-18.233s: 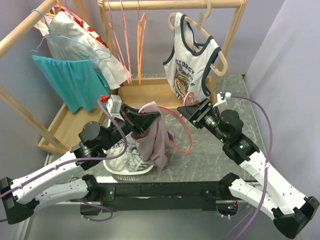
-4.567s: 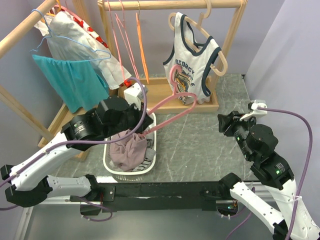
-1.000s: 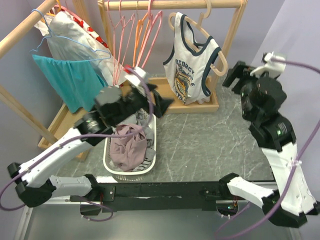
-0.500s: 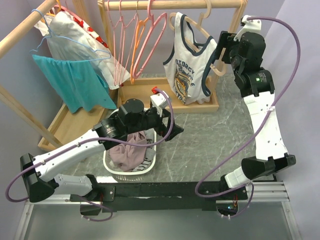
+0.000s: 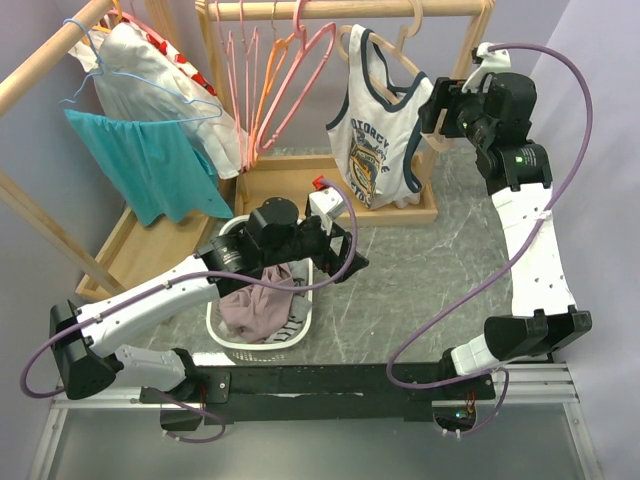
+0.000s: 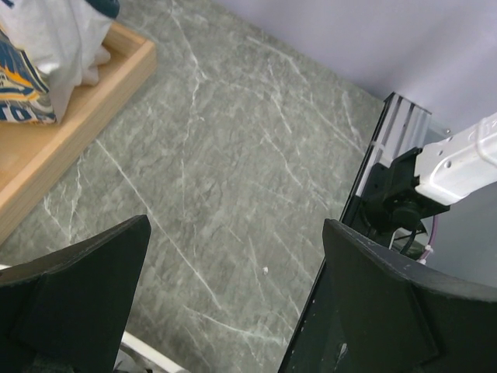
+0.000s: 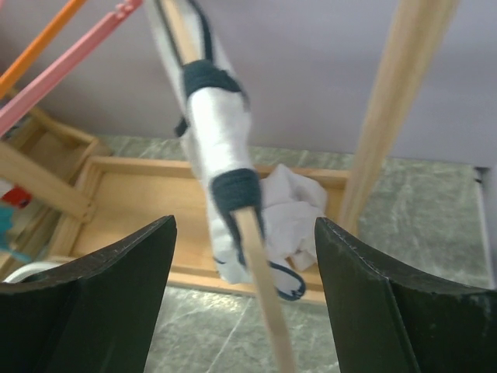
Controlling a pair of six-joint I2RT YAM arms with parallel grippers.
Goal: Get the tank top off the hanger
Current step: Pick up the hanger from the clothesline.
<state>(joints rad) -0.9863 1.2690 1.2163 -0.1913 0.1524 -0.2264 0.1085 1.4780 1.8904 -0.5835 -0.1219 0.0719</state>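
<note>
Wooden garment rack point(image 5: 360, 9): pale rails and posts, shallow tray base. Beneath and in front of rack: tabletop point(image 5: 420, 280), grey, marble-veined. Behind and right of rack: walls point(image 5: 590, 60), plain lavender. Left of rack: second wooden rack point(image 5: 45, 68), slanted. Lighting even, soft.

The tank top point(image 5: 385, 135) is white with navy edging at the neck and armholes and a navy, yellow and orange print on the chest, and its hanger point(image 7: 264, 295) is pale wood. To its left hang several pink hangers point(image 7: 70, 66) and an orange hanger point(image 7: 39, 36), with a teal garment point(image 5: 150, 165) further left. The bench point(image 5: 430, 270) is grey with thin pale veins, and the white basket point(image 5: 213, 327) on it holds a mauve cloth point(image 5: 250, 300).
</note>
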